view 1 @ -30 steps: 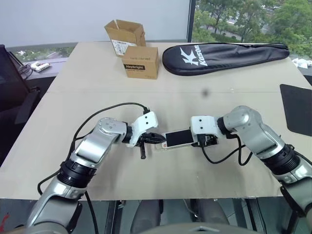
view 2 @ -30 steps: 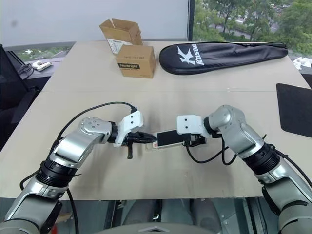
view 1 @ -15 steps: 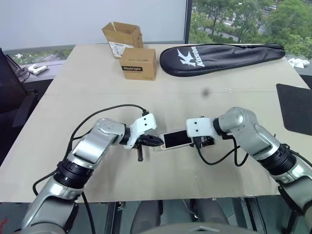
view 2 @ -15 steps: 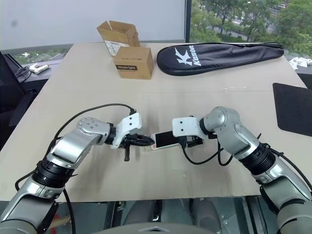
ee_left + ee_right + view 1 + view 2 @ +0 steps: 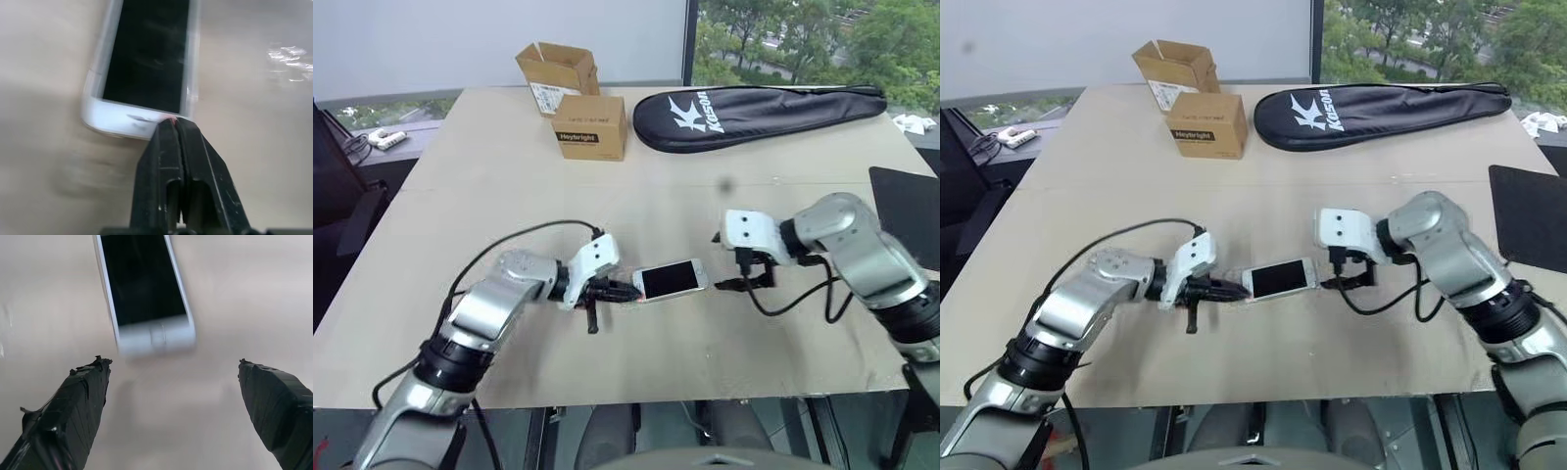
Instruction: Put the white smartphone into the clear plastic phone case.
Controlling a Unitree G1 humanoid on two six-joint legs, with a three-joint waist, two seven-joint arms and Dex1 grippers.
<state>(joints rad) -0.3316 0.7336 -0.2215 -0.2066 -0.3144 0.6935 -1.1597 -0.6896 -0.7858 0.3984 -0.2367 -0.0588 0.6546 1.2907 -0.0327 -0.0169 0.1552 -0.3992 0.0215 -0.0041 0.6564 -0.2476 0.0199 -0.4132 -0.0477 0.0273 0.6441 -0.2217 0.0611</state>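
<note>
Left eye view showed the left gripper (image 5: 628,291) with fingers pressed together, tips at the corner of the phone (image 5: 672,279), which lay screen-up on the table (image 5: 636,196), mid-front. Just beside it, the right gripper (image 5: 173,367) stood wide apart, holding nothing, clear of the phone.

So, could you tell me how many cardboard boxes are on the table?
2, both at the table's back, left of centre: an open box at the back edge, and a closed box just in front of it.
</note>
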